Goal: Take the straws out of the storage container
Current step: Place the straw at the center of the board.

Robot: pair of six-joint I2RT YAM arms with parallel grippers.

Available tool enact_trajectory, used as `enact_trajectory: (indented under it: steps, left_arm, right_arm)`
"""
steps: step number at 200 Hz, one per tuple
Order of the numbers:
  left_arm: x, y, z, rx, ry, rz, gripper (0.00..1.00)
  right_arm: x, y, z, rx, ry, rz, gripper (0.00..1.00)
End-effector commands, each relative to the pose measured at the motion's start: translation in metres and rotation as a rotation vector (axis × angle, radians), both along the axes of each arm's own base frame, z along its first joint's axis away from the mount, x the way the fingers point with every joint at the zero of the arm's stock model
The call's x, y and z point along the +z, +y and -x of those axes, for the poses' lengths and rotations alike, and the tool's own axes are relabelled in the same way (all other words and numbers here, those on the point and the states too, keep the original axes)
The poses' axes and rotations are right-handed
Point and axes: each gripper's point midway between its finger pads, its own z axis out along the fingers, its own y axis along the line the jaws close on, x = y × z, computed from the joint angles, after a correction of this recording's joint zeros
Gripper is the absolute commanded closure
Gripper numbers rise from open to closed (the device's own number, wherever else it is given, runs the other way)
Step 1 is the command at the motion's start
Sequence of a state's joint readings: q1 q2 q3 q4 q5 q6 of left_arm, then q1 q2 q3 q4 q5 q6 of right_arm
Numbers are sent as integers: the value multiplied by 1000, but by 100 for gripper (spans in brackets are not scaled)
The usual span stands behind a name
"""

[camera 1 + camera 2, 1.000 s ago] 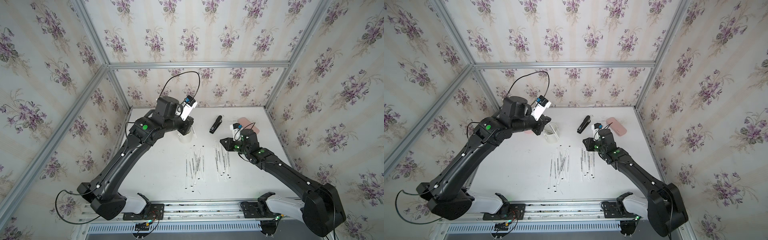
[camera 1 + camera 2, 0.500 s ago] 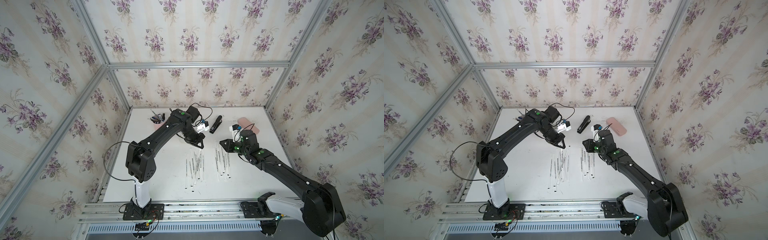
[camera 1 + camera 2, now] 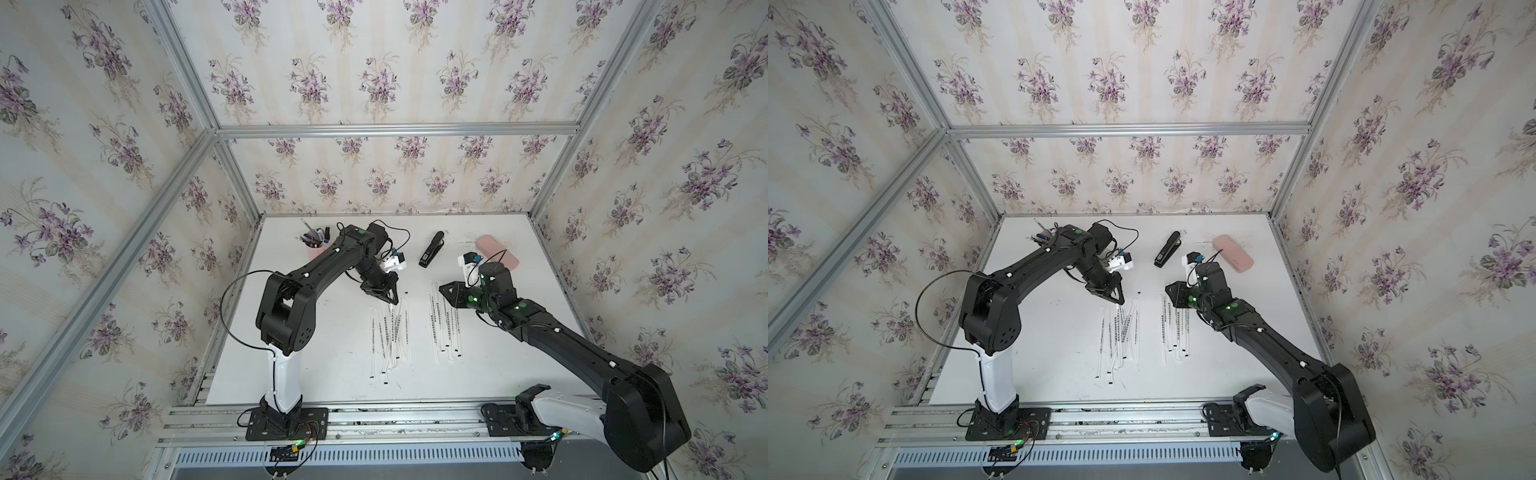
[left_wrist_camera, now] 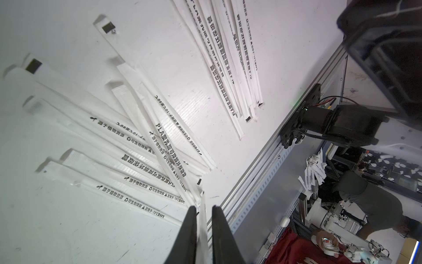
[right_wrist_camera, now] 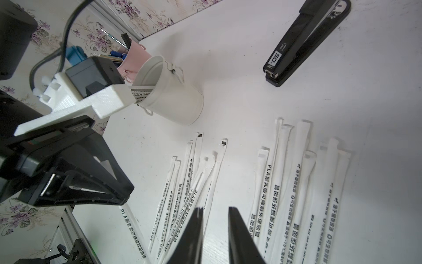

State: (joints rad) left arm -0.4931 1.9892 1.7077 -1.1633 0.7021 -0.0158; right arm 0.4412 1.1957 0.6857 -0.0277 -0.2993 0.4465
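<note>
Straws in white printed wrappers lie in two piles on the table in both top views, a left pile (image 3: 390,332) (image 3: 1121,328) and a right pile (image 3: 444,324) (image 3: 1175,324). My left gripper (image 3: 392,301) (image 3: 1121,301) is low over the far end of the left pile. In its wrist view the left gripper (image 4: 203,208) is slightly open, with one straw (image 4: 203,228) lying loose between the fingers. The white storage container (image 5: 173,98) stands upright with straw ends (image 5: 141,93) in it. My right gripper (image 3: 442,286) (image 5: 214,212) hovers open and empty between the piles.
A pink pen cup (image 3: 316,247) (image 5: 137,57) stands at the back left, right behind the container. A black stapler (image 3: 432,249) (image 5: 303,38) and a pink case (image 3: 496,251) lie at the back. The aluminium rail (image 4: 262,160) runs along the table's front edge.
My left arm has come down from high over the container to the left pile, carrying a straw, and its jaws have parted a little. The right arm has not moved.
</note>
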Motion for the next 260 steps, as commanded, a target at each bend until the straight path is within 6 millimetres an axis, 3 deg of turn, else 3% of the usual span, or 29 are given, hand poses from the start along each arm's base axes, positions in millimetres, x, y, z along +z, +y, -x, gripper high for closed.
enact_trajectory:
  steps: [1, 61, 121, 186, 204, 215, 218, 260]
  left_arm:
    - [0, 2, -4, -4, -20, 10, 78]
    - [2, 8, -4, -1, -47, 5, 73]
    - [0, 16, -9, 5, -98, -37, 60]
    - [16, 17, -19, 8, -184, -27, 55]
    - [33, 15, -22, 7, -242, 1, 56]
    - [55, 14, -23, 1, -312, 37, 56]
    - [60, 14, -23, -1, -331, 44, 56]
    - [173, 37, -19, 56, -767, 161, 57]
  right_arm:
    - [5, 2, -3, -1, -14, -14, 76]
    - [7, 6, -3, 3, -6, -25, 76]
    - [8, 17, -4, 19, -2, -14, 76]
    - [5, 26, -4, 38, 2, -6, 76]
    - [8, 35, -3, 73, -10, -3, 76]
    - [13, 41, -5, 106, -34, -3, 75]
    - [14, 54, 3, 152, -43, -5, 75]
    - [51, 117, 14, 416, -355, 16, 73]
